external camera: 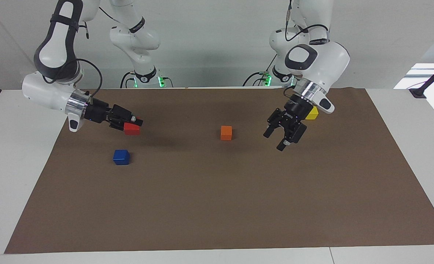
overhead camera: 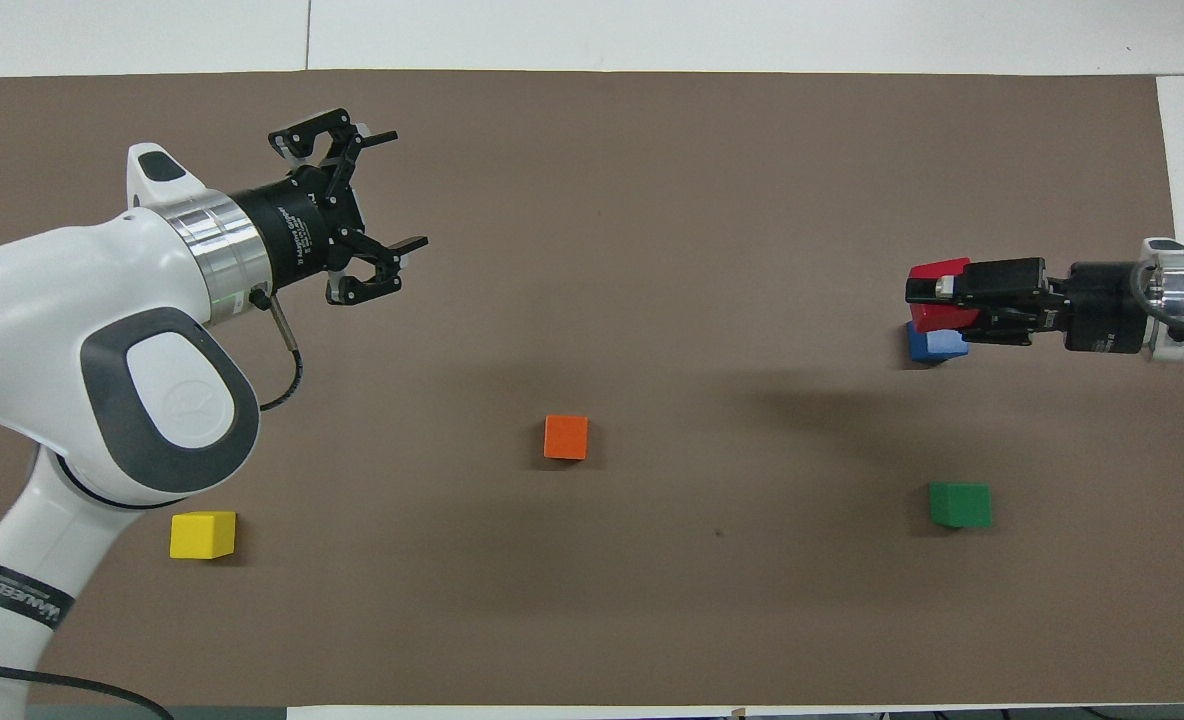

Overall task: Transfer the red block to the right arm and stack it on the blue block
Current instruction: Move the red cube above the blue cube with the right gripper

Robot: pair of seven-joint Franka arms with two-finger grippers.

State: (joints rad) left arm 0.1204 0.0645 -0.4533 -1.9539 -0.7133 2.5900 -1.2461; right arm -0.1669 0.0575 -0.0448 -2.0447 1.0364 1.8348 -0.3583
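Red block in the right gripper, carried above the blue block; stacking not yet done.

I find the right gripper (external camera: 132,124) clamped on the red block (external camera: 131,129), held in the air toward the right arm's end of the table, above the brown mat (external camera: 217,205). The overhead view puts it partly over the blue block (overhead camera: 934,343), which sits alone on the mat, and the facing view shows a clear gap between the two. The left gripper (external camera: 283,133) hangs with its fingers spread and holding nothing, between the orange block (external camera: 226,132) and the yellow block (external camera: 313,114). In my judgement, the red block's faces should be squared to the blue one's and centred before a slow, straight descent. I would let go only once it rests flat.
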